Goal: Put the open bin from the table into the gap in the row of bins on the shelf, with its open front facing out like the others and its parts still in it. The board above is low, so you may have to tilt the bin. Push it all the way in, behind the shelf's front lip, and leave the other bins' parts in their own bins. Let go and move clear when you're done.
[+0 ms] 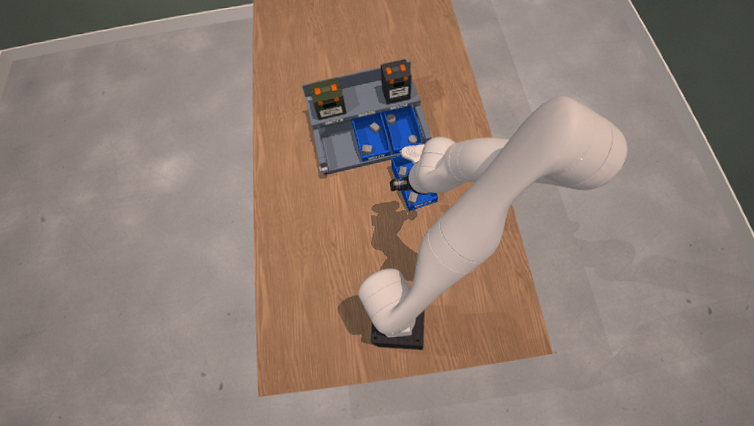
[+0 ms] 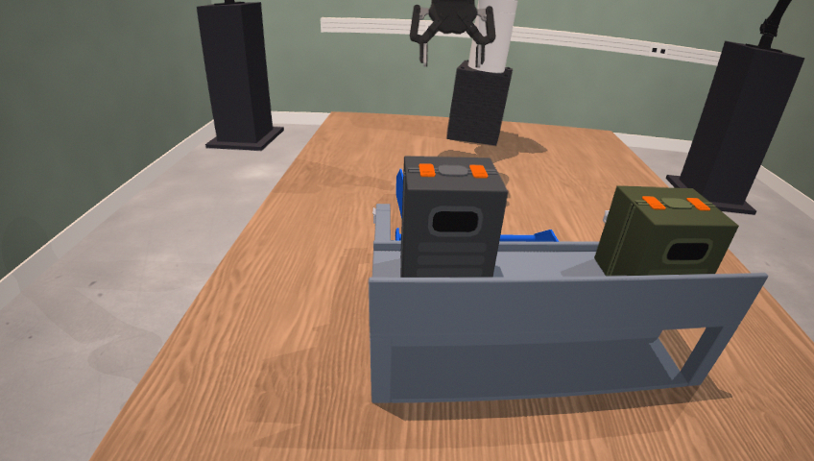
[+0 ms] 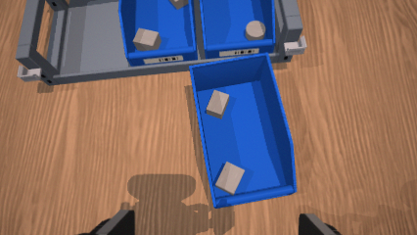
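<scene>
The open blue bin [image 1: 426, 198] [image 3: 250, 142] stands upright on the table before the shelf's right part, slightly turned, its low front away from the shelf. Two grey-beige parts lie in it, one block [image 3: 217, 104] near the back and one block [image 3: 230, 177] near the front. My gripper [image 2: 451, 61] [image 3: 216, 225] is open and empty, high above the table near the bin's front end; the arm partly hides it in the top view. The grey shelf [image 1: 342, 167] [image 2: 514, 308] [image 3: 113, 73] has its gap [image 1: 337, 145] [image 3: 93, 39] at the left, beside the middle bin [image 1: 371, 139] [image 3: 171, 31] and right bin [image 1: 402, 128] [image 3: 225, 24], both holding parts.
On the shelf's upper board stand a green case [image 1: 328, 97] [image 2: 665, 228] above the gap side and a taller dark case [image 1: 397, 84] [image 2: 451, 239] at the right. Small pale brackets [image 3: 29, 73] [image 3: 295, 46] stick out at the shelf's front corners. The table [image 1: 294, 246] surrounds the shelf.
</scene>
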Motion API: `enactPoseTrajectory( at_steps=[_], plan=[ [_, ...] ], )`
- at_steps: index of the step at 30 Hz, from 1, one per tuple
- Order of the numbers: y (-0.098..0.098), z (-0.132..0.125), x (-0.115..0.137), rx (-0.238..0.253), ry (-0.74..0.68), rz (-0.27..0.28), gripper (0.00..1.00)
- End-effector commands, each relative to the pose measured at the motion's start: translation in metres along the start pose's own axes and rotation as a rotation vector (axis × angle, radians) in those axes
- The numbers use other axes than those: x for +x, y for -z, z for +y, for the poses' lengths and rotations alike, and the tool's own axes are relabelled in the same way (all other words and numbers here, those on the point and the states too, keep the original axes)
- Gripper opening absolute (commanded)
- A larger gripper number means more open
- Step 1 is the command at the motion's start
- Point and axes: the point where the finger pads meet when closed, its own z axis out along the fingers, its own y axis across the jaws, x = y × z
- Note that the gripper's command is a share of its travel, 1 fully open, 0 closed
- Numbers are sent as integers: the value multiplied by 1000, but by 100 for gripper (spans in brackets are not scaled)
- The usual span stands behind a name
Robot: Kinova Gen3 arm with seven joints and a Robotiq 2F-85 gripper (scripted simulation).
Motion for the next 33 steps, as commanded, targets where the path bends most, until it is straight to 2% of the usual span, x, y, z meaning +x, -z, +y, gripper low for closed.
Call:
enactPoseTrajectory(
  at_steps=[1, 6, 18, 23, 33],
  plan=[
    [0, -1, 0, -4, 3, 6, 100],
    [-16, -36, 31, -4, 3, 6, 100],
    [-16, -36, 31, -4, 3, 6, 100],
    [-34, -75, 64, -4, 3, 6, 100],
    [-34, -75, 64, -4, 3, 6, 100]
  ],
)
